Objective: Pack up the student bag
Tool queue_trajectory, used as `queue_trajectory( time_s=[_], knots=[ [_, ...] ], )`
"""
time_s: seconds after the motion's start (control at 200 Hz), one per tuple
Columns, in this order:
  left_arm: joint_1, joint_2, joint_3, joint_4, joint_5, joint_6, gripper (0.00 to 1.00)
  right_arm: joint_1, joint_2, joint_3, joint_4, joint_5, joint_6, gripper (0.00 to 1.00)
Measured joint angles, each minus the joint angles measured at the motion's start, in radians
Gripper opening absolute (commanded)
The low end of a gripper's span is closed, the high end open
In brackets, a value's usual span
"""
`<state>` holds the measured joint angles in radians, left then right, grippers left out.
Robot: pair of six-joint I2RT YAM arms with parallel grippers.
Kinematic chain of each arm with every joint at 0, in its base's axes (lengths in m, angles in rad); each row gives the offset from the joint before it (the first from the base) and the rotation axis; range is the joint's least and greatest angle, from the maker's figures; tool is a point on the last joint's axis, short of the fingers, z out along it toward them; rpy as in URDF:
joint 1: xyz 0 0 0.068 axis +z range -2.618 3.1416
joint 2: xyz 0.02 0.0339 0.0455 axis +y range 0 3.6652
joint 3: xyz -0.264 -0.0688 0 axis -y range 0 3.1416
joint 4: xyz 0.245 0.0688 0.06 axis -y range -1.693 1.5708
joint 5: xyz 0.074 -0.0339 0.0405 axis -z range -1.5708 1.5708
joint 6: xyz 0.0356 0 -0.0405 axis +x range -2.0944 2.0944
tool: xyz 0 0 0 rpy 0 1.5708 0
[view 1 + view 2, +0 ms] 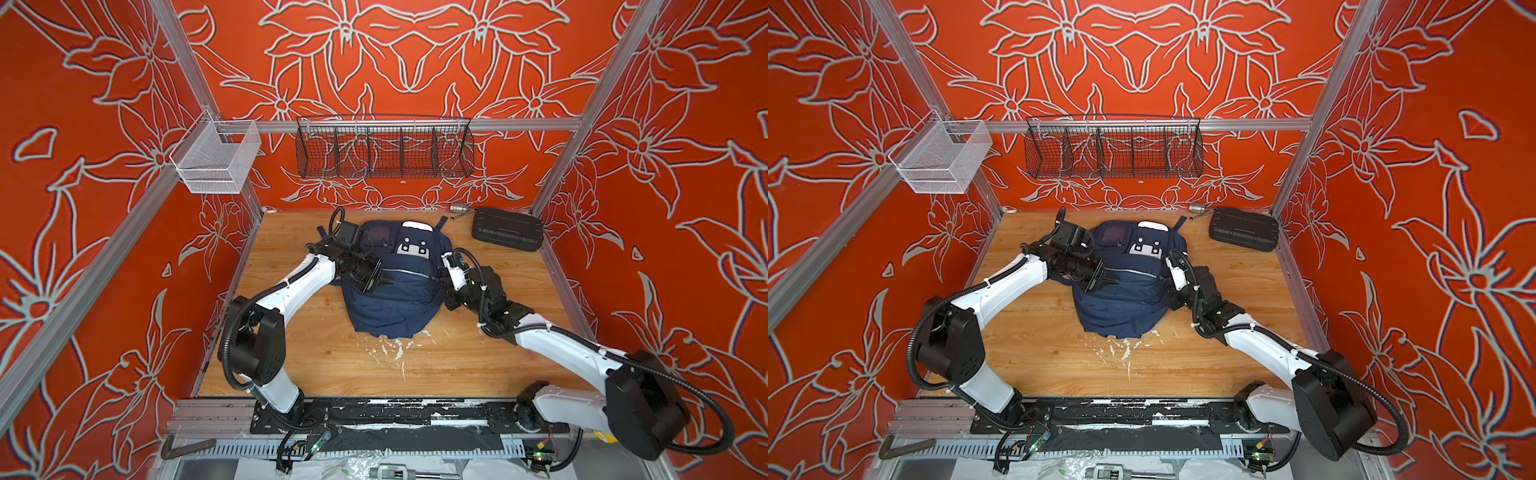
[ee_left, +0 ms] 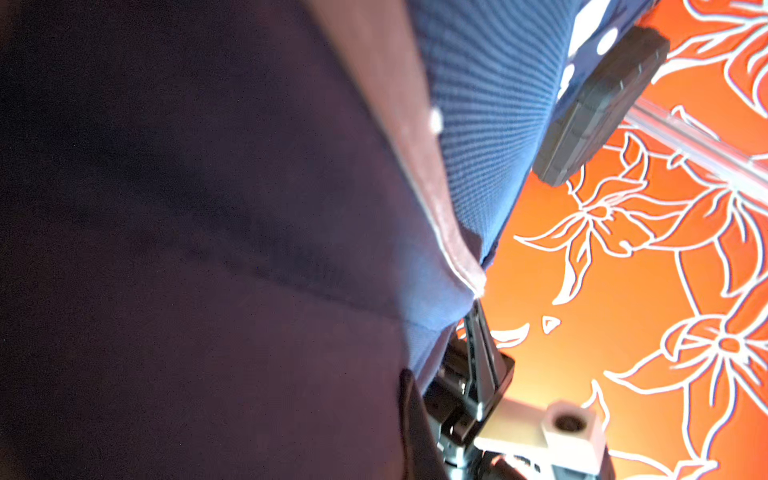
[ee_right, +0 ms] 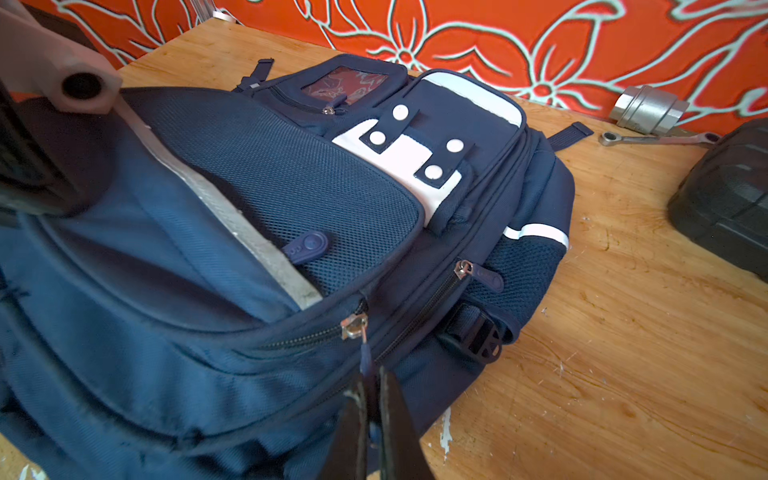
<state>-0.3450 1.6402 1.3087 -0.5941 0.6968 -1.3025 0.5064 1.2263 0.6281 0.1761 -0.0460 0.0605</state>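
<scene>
The student bag (image 1: 395, 307) is navy blue with a white patch (image 3: 409, 160); the case (image 1: 507, 229) is black; the walls (image 1: 681, 232) orange-red with pale flowers.

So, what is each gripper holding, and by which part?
Right gripper: the student bag, by a zip's pull tab, between its fingers. Left gripper: shut, against the bag; whether it grips fabric cannot be told.
</scene>
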Motion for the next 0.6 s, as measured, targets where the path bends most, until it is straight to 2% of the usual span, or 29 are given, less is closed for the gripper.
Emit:
queue_trajectory(
  time_s=[0.25,0.45,0.525,0.545,0.6],
  knots=[
    [0.014,0.019,0.029,-0.018,0.023,0.101,0.0,-0.025,0.09,0.091,-0.031,-0.027,0.039,0.0],
    [0.022,0.037,0.042,-0.015,0.026,0.128,0.0,-0.034,0.153,0.156,-0.053,-0.034,0.081,0.0],
    [0.022,0.037,0.04,-0.005,0.026,0.124,0.21,-0.035,0.146,0.156,-0.058,-0.032,0.09,0.22],
    [0.022,0.037,0.039,-0.003,0.027,0.122,0.25,-0.036,0.143,0.156,-0.06,-0.017,0.09,0.3],
    [0.023,0.029,0.027,0.006,0.031,0.098,0.32,-0.059,0.132,0.155,-0.076,0.02,0.092,0.4]
  ],
)
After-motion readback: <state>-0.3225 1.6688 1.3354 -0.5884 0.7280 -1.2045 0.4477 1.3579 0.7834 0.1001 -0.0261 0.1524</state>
